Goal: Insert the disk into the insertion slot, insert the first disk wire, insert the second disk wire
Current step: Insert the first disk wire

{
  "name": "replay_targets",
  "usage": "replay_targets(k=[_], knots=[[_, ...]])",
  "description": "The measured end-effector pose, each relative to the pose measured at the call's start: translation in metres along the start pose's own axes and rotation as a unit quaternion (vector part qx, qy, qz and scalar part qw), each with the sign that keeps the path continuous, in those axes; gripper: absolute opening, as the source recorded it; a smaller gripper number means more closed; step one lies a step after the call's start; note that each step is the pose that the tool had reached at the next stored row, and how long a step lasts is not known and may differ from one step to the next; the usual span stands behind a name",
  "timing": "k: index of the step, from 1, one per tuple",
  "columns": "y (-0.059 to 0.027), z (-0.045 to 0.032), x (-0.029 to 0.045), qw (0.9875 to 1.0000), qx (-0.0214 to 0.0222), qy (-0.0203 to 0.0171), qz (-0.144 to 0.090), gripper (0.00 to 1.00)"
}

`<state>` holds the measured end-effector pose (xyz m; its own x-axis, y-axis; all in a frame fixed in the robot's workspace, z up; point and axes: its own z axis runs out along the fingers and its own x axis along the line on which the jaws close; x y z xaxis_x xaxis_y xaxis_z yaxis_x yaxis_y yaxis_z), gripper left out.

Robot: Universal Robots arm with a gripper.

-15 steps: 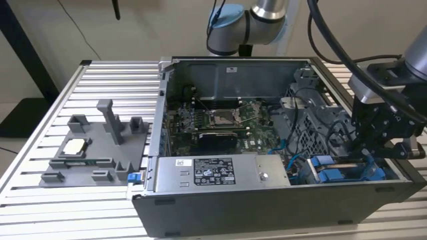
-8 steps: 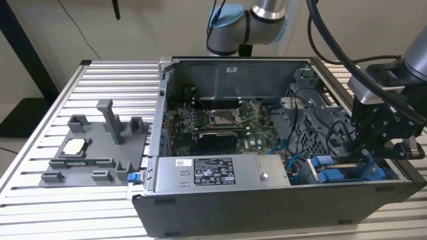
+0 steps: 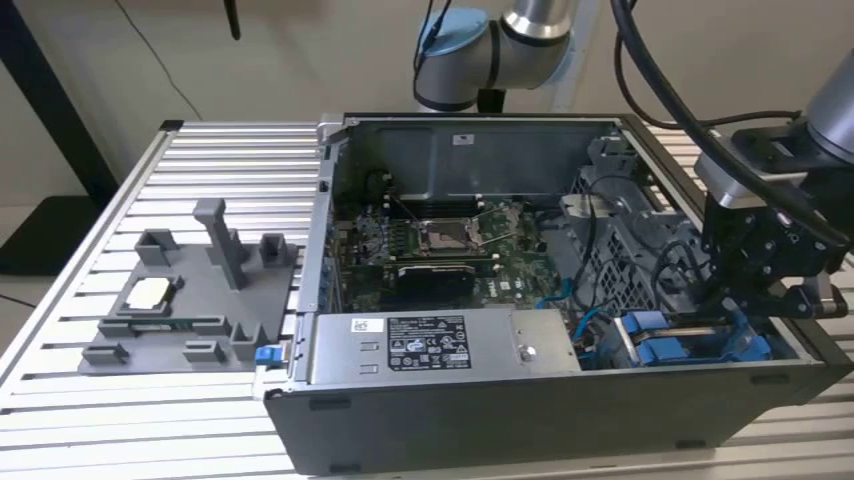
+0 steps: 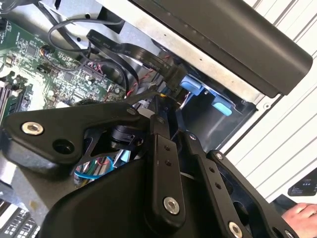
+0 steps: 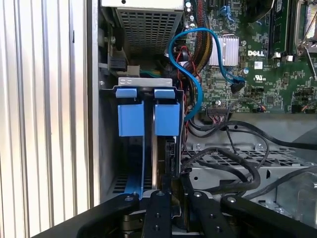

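1. The disk (image 5: 166, 119) looks seated in the insertion slot (image 5: 108, 148), at the case's near corner on the exterior view's right.
2. The gripper (image 5: 172, 192) is at the disk's edge; I cannot tell its grip.
3. The blue wire (image 5: 196, 57) hangs loose, but the wire work appears under way.

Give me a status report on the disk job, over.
Gripper low at the slot. Disk sits in the slot. Black cables close beside it.

grey fixture tray (image 3: 247, 312) (upright posts) | labelled power-supply box (image 3: 441, 342) | green motherboard (image 3: 447, 250) | slatted table (image 3: 134, 420)
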<state>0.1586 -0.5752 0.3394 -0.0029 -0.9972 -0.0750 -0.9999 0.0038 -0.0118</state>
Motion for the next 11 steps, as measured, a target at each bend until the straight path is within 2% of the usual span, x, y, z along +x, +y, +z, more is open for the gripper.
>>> replay_targets(k=[4, 8, 11], knots=[[0.0000, 0.0012, -0.0001, 1.0000, 0.0000, 0.0003, 0.000, 0.19], [0.0001, 0.0066, 0.0004, 1.0000, 0.0000, 0.0010, 0.000, 0.19], [0.0001, 0.0078, 0.0004, 1.0000, -0.0003, 0.0002, 0.000, 0.19]])
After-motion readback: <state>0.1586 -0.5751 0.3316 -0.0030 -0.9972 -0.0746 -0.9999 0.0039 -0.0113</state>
